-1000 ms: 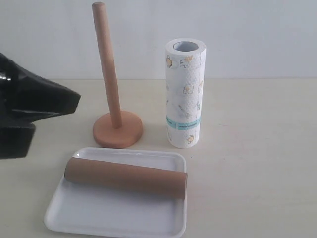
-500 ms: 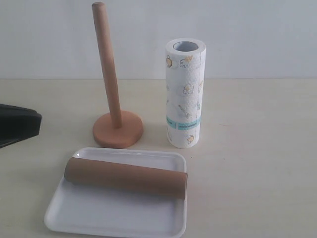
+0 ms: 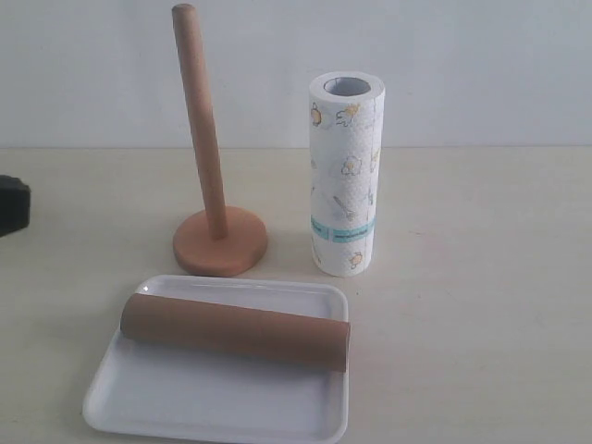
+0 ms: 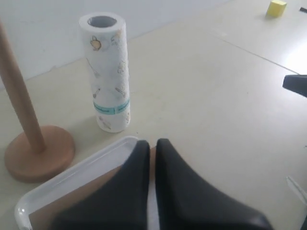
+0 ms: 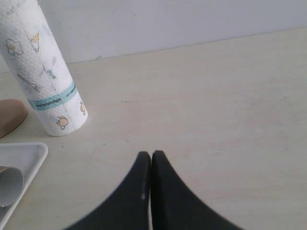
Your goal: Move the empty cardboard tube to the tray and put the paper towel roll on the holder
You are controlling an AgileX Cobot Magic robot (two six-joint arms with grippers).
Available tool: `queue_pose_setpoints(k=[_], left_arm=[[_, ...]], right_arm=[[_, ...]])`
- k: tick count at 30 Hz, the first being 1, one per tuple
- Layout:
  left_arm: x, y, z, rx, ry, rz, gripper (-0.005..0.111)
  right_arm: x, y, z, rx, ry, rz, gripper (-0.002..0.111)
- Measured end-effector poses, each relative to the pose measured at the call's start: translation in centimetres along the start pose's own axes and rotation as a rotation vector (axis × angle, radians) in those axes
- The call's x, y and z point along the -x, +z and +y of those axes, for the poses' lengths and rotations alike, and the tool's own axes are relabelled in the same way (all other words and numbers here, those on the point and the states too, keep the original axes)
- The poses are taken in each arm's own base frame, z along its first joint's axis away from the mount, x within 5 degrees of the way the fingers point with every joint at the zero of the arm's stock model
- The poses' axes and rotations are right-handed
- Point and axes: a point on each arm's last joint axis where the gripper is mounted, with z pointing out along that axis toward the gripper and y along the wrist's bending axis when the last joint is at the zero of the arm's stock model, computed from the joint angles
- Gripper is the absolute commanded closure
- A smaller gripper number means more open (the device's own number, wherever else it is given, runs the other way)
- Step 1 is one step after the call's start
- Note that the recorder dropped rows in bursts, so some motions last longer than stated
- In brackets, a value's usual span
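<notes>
The empty cardboard tube (image 3: 236, 331) lies on its side across the white tray (image 3: 203, 402) at the front. Behind the tray stands the wooden holder (image 3: 211, 185), its rod bare. The paper towel roll (image 3: 345, 176) stands upright on the table to the right of the holder. Only a dark bit of the left arm (image 3: 11, 205) shows at the exterior view's left edge. My left gripper (image 4: 151, 143) is shut and empty, held up to the left of the tray (image 4: 72, 177) and tube (image 4: 57, 211). My right gripper (image 5: 151, 155) is shut and empty over bare table, to the right of the roll (image 5: 43, 76).
A small yellow block (image 4: 277, 8) sits far off on the table in the left wrist view. A dark tip (image 4: 295, 85) pokes in at that view's edge. The tube's open end (image 5: 8, 184) and the tray's corner (image 5: 29, 153) show in the right wrist view.
The left arm has pulled back to the left, almost out of the exterior view. The tube, tray, roll and holder have not moved.
</notes>
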Motion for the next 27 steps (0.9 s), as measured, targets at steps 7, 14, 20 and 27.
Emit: queue_pose_setpoints(k=[7, 14, 20, 27], left_arm=[[0.3, -3.7, 0.8, 0.074, -0.026, -0.154, 0.103], [-0.1, -7.5, 1.3, 0.228, -0.057, -0.311, 0.103], [-0.8, -10.6, 0.8, 0.348, -0.061, -0.446, 0.103], [-2.2, -14.0, -0.9, 0.291, -0.216, -0.640, 0.103]], right_arm=[[0.0, 0.0, 0.0, 0.000, 0.000, 0.000, 0.108], [0.0, 0.0, 0.0, 0.000, 0.000, 0.000, 0.108], [0.0, 0.0, 0.0, 0.000, 0.000, 0.000, 0.108], [0.0, 0.0, 0.0, 0.000, 0.000, 0.000, 0.108]])
